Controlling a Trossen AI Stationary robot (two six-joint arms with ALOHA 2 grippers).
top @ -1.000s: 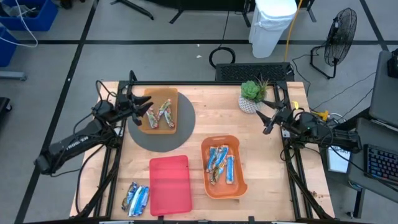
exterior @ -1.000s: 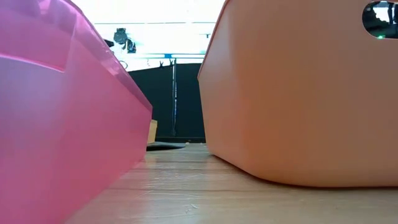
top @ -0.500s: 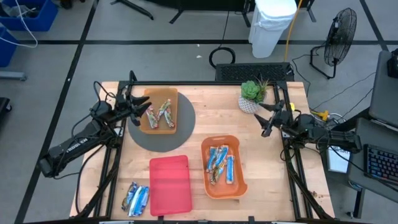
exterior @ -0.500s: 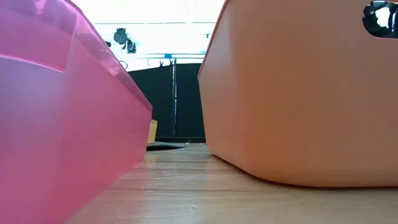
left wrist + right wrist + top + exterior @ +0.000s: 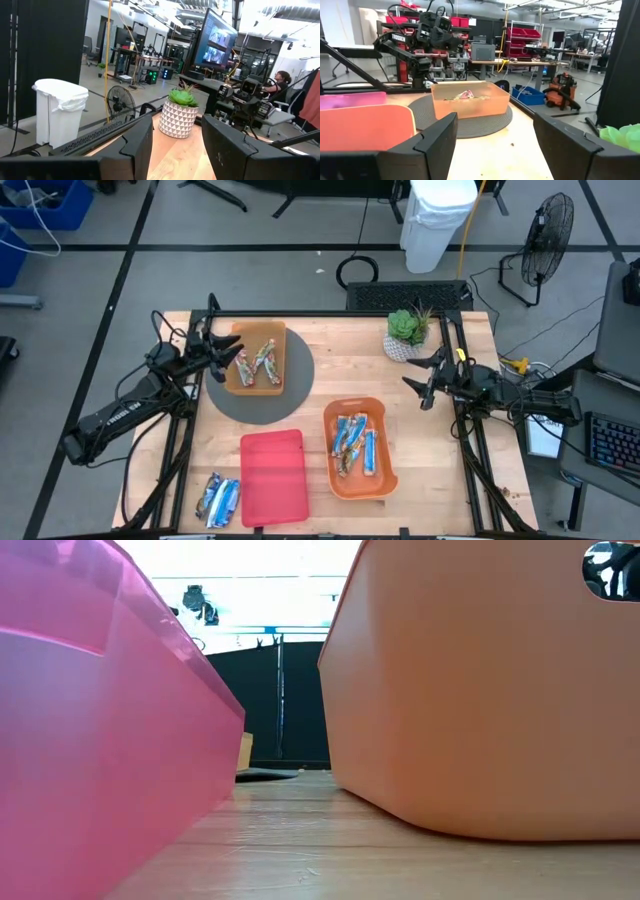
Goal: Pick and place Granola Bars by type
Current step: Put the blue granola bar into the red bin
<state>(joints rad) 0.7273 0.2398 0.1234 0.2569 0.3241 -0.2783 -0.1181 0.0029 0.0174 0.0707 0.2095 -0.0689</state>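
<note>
High view: left gripper (image 5: 228, 352) open at a tan tray (image 5: 257, 361) of red, green and white bars (image 5: 258, 363), right gripper (image 5: 424, 378) wide open by the plant (image 5: 407, 332), blue bars (image 5: 354, 444) in orange tray (image 5: 335, 473), silver bars (image 5: 219, 499) beside red tray (image 5: 273, 476), low view: tray walls only, left wrist view: fingers (image 5: 137, 145) apart, right wrist view: fingers (image 5: 432, 142) wide, empty

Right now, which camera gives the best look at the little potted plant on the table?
The left wrist view: the potted plant shows large, its green leaves over a patterned white pot. The high view shows it small from above, at the table's far right corner. The right wrist view catches only a green edge that may be it; the low view misses it.
</note>
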